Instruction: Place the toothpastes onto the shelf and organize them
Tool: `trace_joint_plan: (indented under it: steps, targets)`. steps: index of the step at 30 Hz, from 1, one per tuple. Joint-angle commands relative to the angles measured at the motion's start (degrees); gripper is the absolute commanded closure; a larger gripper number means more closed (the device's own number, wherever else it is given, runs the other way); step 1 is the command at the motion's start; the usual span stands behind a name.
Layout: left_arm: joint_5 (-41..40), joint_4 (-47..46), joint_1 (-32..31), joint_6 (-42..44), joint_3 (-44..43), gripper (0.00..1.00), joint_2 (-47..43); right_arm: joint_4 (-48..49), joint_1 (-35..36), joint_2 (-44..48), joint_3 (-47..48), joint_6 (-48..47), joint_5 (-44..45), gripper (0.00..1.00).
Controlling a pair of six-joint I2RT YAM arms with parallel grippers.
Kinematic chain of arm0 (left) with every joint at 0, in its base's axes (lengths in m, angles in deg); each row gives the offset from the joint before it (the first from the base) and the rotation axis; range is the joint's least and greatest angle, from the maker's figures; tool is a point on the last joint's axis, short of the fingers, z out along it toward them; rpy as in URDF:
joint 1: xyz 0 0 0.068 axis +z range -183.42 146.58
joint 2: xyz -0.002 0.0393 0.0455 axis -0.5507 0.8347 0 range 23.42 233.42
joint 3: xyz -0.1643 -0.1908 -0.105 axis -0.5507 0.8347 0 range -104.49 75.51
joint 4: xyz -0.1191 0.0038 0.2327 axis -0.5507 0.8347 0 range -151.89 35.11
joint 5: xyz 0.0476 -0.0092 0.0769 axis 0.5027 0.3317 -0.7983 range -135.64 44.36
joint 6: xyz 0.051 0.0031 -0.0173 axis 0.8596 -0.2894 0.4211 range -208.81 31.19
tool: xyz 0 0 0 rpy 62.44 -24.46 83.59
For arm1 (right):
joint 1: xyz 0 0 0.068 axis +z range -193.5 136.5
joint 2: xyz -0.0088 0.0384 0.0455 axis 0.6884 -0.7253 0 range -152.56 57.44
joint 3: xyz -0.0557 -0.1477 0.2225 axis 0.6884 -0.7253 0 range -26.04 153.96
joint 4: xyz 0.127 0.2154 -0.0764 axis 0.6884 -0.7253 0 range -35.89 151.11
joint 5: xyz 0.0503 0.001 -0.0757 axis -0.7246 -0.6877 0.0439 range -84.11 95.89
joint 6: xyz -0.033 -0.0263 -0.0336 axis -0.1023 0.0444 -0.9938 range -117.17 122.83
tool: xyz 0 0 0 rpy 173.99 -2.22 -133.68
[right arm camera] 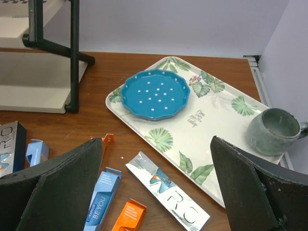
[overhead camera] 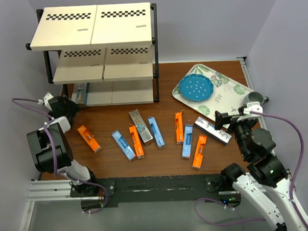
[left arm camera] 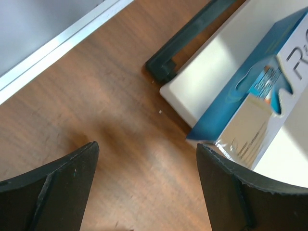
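Observation:
The shelf stands at the back left. One blue-and-silver toothpaste lies on its bottom board; in the left wrist view this carton lies on the cream board. My left gripper is open and empty over bare table just in front of it. Several cartons lie mid-table: orange, light blue, silver, orange. My right gripper is open and empty above a silver carton, which also shows in the top view.
A floral tray at the back right holds a blue dotted plate and a grey mug. The shelf's black leg shows in the right wrist view. A metal rail runs along the table's left edge.

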Motion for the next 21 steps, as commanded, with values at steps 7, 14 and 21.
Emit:
trace_joint_plan:
  steps: [7, 14, 21]
  targets:
    - [0.28, -1.58, 0.30, -2.49, -5.25, 0.13, 3.50, 2.58, 0.32, -2.55, 0.61, -1.16, 0.80, 0.01]
    - [0.37, -1.41, 0.39, -3.28, -7.27, 0.13, 5.70, 2.58, 0.31, -2.99, 1.04, -1.25, 0.71, 0.01]
    - [1.16, -1.15, 0.30, -3.89, -8.59, 0.13, 6.84, 2.23, 0.31, -3.16, 1.48, -1.08, 0.45, 0.01]
